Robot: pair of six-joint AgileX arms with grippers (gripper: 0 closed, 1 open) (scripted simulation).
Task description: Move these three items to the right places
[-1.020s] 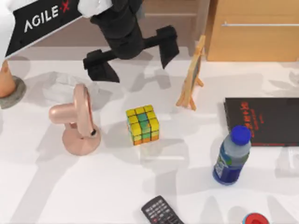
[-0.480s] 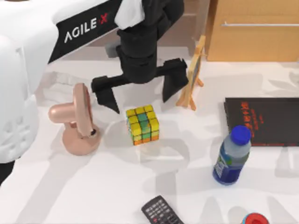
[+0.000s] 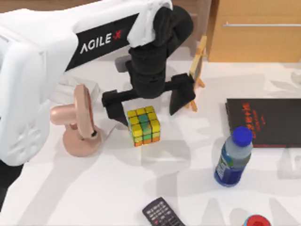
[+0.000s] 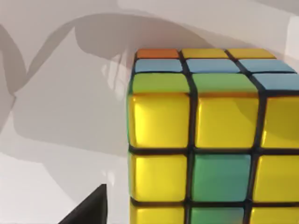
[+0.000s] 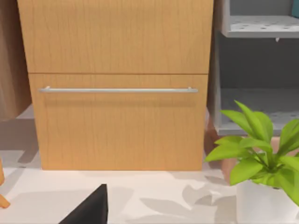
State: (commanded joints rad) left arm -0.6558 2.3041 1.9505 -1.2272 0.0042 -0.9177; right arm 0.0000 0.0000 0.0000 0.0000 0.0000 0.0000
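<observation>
Top view, nearest edge first: black remote (image 3: 162, 214) low on the white tabletop (image 3: 94, 188), with a red-and-blue round thing (image 3: 256, 221) off to its right at the edge. Farther in, blue bottle (image 3: 233, 157) standing upright with a blue cap. Next, pink desk fan (image 3: 75, 123) on the left side and puzzle cube (image 3: 143, 125) near the middle, sitting flat on the tabletop. Black book with red lettering (image 3: 263, 121) lying flat on the right side. Right over the far side of the cube, left gripper (image 3: 148, 101), black, hanging from the white AgileX arm, fingers spread wide apart, one finger (image 3: 114, 107) close by the cube's left top corner, the other (image 3: 182, 94) off to the cube's right. Nothing held between them, fingers not touching the cube. Behind the gripper, small wooden easel (image 3: 194, 75) standing up. At the very back, wooden cabinet (image 3: 256, 30) with a thin metal handle.

Left wrist view: cube (image 4: 212, 135) very close, yellow, green and blue squares with black lines, one orange square at a far corner, and a dark finger tip (image 4: 88, 210) low beside it, apart from it.

Right wrist view: dark finger tip (image 5: 88, 210) up close, then white tabletop, wooden drawer front (image 5: 117, 84) with a silver bar handle, green plant (image 5: 261, 149) in a white pot, grey shelf (image 5: 259, 28) beyond. Cannot tell whether the right fingers are apart or together.
</observation>
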